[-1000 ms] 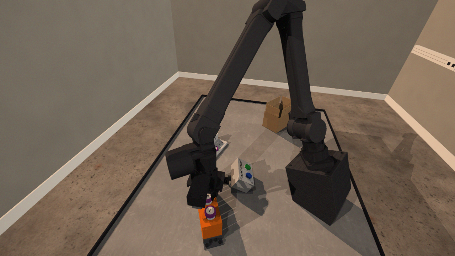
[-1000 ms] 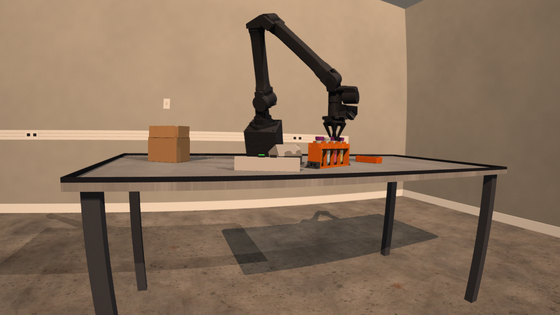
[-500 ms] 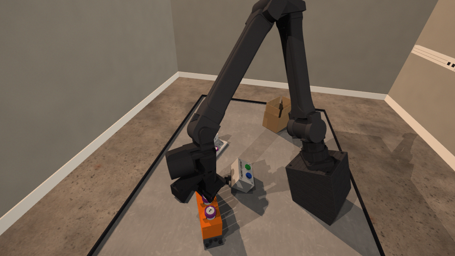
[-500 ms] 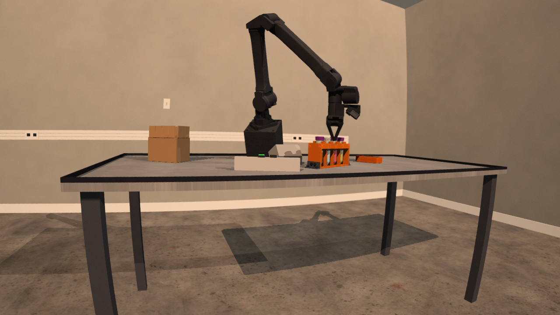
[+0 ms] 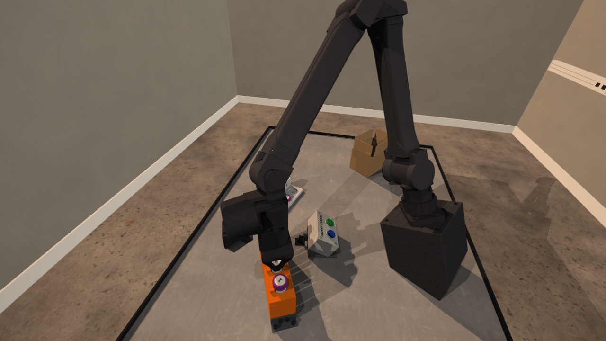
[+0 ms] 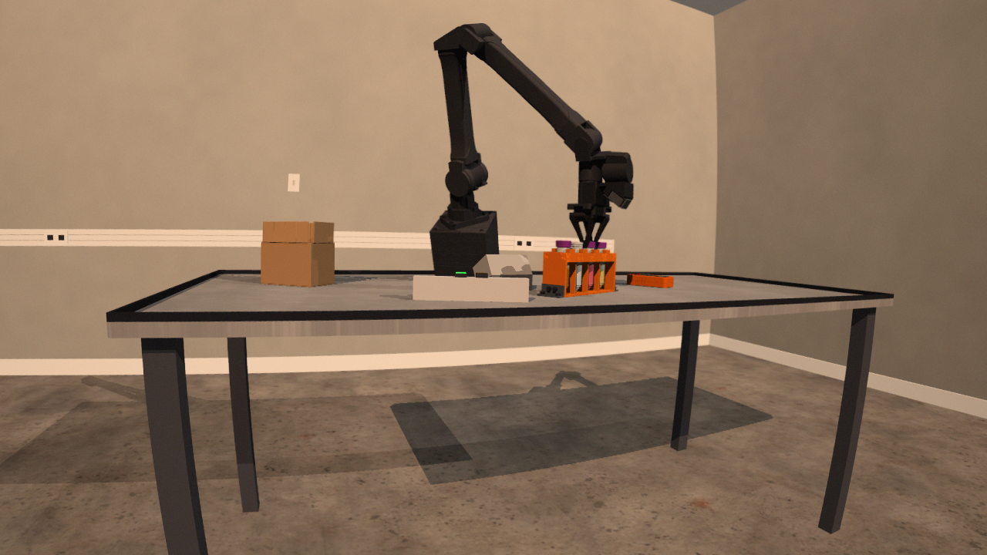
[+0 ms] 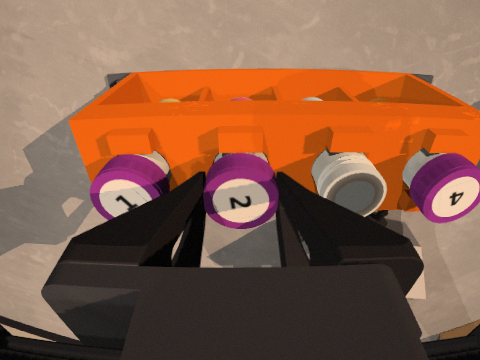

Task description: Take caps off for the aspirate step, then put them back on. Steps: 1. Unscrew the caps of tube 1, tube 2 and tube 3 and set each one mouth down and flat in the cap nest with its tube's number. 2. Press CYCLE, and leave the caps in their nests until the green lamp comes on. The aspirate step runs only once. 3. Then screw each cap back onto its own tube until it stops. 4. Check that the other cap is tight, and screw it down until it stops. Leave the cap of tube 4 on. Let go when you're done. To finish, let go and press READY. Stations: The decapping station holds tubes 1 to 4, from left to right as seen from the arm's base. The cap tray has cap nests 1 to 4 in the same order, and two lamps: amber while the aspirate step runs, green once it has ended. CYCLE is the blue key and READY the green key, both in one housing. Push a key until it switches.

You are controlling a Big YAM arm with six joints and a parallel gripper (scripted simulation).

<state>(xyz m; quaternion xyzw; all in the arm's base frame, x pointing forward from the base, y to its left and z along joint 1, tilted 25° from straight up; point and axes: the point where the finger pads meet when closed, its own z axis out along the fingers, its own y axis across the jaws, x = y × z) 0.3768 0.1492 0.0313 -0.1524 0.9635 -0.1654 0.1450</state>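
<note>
Cap 2 [image 7: 241, 191] sits on its tube in the orange decapping station [image 5: 281, 303] [image 6: 556, 272] [image 7: 280, 120], pinched by my fingers [image 5: 276, 267] [image 6: 589, 243]. Probably light, stiff plastic; I'd grip its purple rim squarely and keep the twist level.

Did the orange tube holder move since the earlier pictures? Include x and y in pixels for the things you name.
No. The orange tube holder [image 5: 281, 306] [image 6: 556, 272] [image 7: 260, 112] sits in the same spot beside the button box [image 5: 322, 243] [image 6: 506, 265].
</note>
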